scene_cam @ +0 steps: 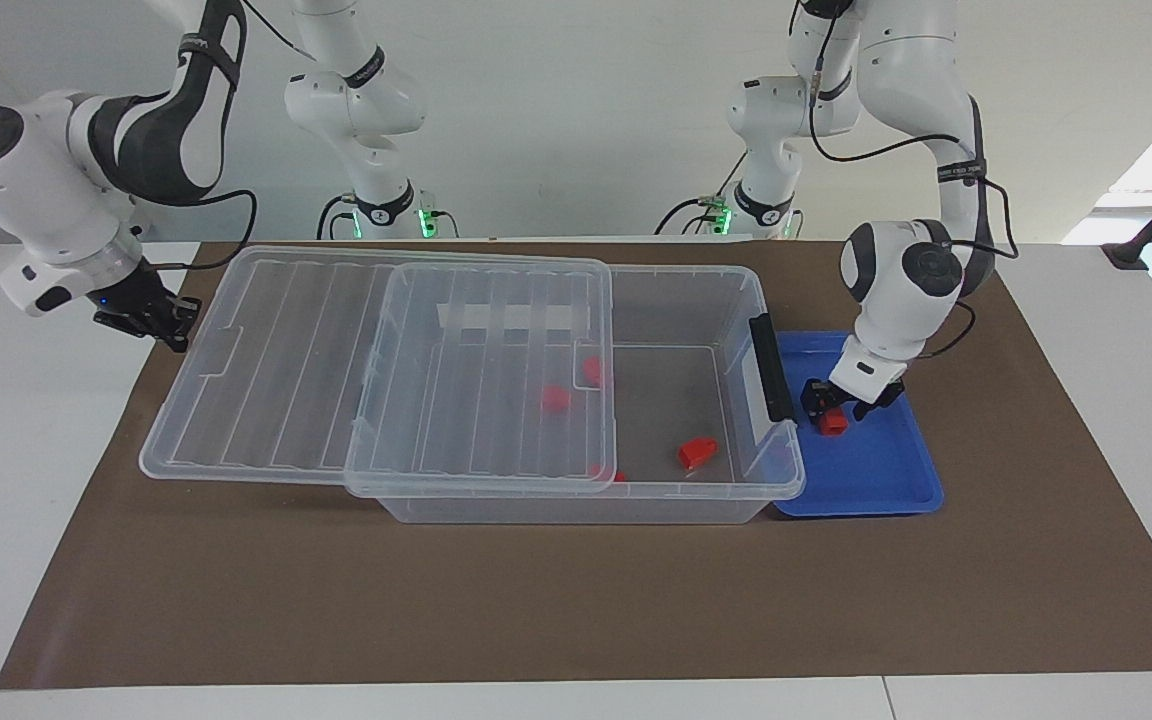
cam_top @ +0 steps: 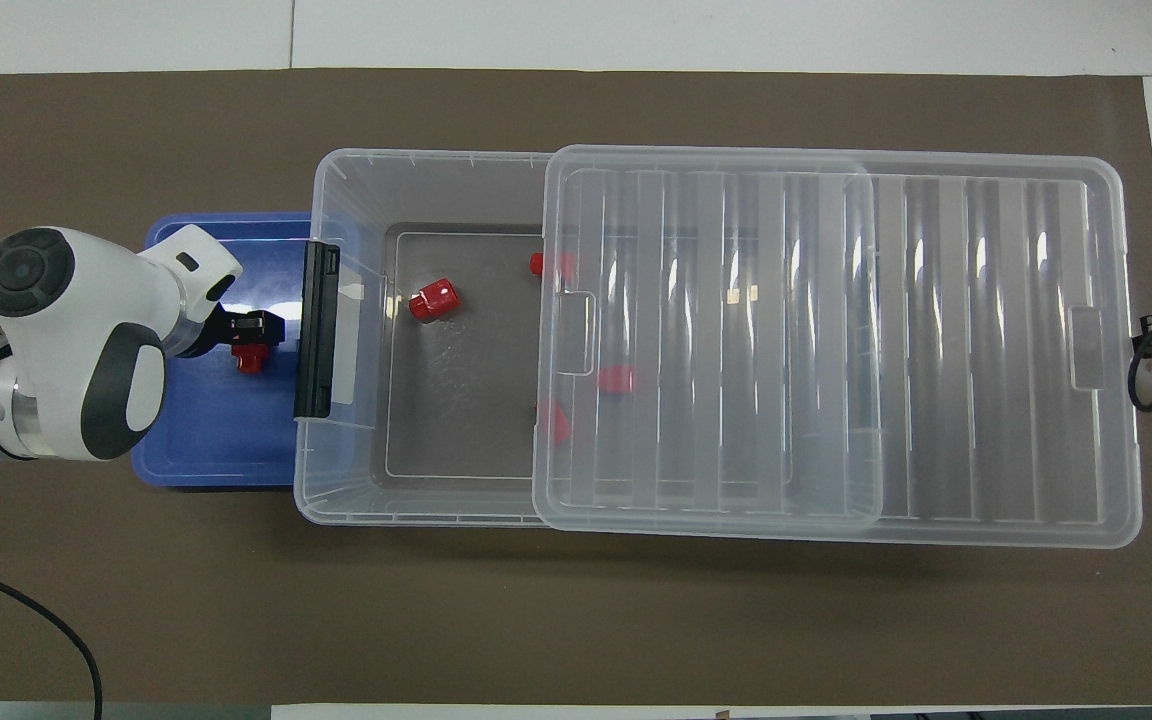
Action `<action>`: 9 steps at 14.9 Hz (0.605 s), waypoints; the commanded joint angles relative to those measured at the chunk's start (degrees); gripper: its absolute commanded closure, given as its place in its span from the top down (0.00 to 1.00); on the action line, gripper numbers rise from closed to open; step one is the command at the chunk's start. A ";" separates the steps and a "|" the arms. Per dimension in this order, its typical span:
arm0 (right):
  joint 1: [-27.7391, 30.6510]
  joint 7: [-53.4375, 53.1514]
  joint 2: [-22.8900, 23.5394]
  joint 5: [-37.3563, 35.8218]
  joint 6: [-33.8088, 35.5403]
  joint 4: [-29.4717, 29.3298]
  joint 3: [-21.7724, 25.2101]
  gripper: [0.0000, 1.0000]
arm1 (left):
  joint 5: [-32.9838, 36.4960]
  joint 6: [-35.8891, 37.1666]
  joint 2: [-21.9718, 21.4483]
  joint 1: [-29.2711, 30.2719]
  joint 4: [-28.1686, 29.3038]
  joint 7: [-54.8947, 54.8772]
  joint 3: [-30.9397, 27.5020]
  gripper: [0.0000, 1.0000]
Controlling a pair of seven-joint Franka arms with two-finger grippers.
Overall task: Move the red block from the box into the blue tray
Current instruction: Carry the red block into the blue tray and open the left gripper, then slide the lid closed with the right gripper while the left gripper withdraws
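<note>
Facing view, I'm seeing the right gripper (scene_cam: 168, 322) hanging shut by the lid (scene_cam: 376, 370) of the box (scene_cam: 696, 310) — arm bent low. My left gripper (scene_cam: 841, 405) is pointing steeply down into the blue tray (scene_cam: 886, 470), fingers parting around the red block (scene_cam: 833, 422) — block sitting in the tray.

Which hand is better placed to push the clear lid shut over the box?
Probably the right: the right hand sits shut beside the outer end of the lid. The left hand is low in the blue tray, at the red block.
</note>
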State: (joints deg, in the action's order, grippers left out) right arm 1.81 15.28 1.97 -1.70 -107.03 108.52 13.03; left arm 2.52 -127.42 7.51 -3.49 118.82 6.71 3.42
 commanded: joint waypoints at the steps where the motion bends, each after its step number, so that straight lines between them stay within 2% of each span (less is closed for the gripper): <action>1: 0.21 -2.36 -1.27 0.12 -1.51 1.78 -1.77 0.00 | -0.76 10.58 -5.13 -0.20 -4.81 -0.38 0.01 1.00; 5: 0.12 -4.82 -1.36 0.47 -1.42 1.78 -3.79 0.00 | -1.64 20.26 -9.00 0.24 -11.66 -0.38 0.01 1.00; 9: 0.12 -8.16 -1.44 0.47 -1.51 2.13 -6.08 0.00 | -3.40 31.07 -8.13 0.42 -23.44 -0.38 -0.17 1.00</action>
State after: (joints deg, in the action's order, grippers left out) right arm 1.75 8.78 1.95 -1.60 -107.04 108.60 8.01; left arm 0.22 -101.63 -2.01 -3.47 101.37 6.71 3.34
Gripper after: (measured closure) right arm 0.991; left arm 0.000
